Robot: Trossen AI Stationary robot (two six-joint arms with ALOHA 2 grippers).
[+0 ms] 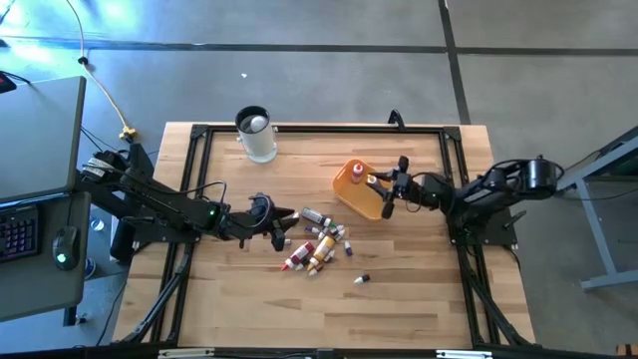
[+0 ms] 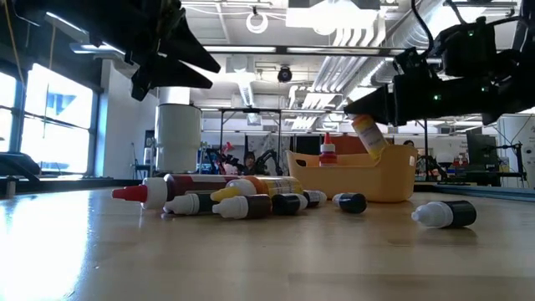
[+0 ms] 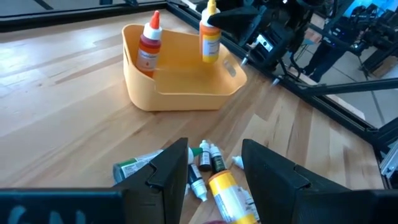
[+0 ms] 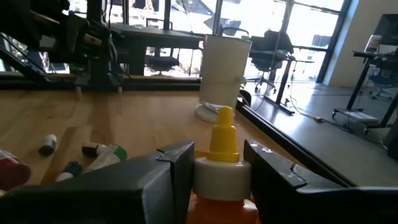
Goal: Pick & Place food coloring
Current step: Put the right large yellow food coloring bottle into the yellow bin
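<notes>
Two arms are at work over the wooden bench (image 1: 229,289). Right of centre in the high view, the right pincer (image 1: 382,186) is clamped on an orange bottle with a yellow cap (image 3: 209,34), holding it nearly upright, slightly tilted, over the orange-yellow tray (image 1: 361,202); in the right wrist view the cap (image 4: 224,142) sits squarely between the two dark fingers. One red-capped bottle (image 3: 149,43) already stands inside the tray, at its left end as the left wrist view shows it. Most of the food coloring lies in a loose heap (image 1: 317,244) at the middle of the high view, below and left of the tray, with one small bottle (image 1: 362,280) apart toward the lower right of the heap. The left pincer (image 1: 280,227) hangs well above the heap's left edge, fingers spread and holding nothing, a yellow-bodied bottle (image 3: 229,194) lying between them in its wrist view. A tall white canister (image 1: 255,133) stands at the upper left of the bench, well apart. By my reading, the step in hand is the drop into the tray: the right arm needs to lower a little and let go so the bottle lands inside, clear of the standing one, while the left descends and closes on the yellow bottle.
</notes>
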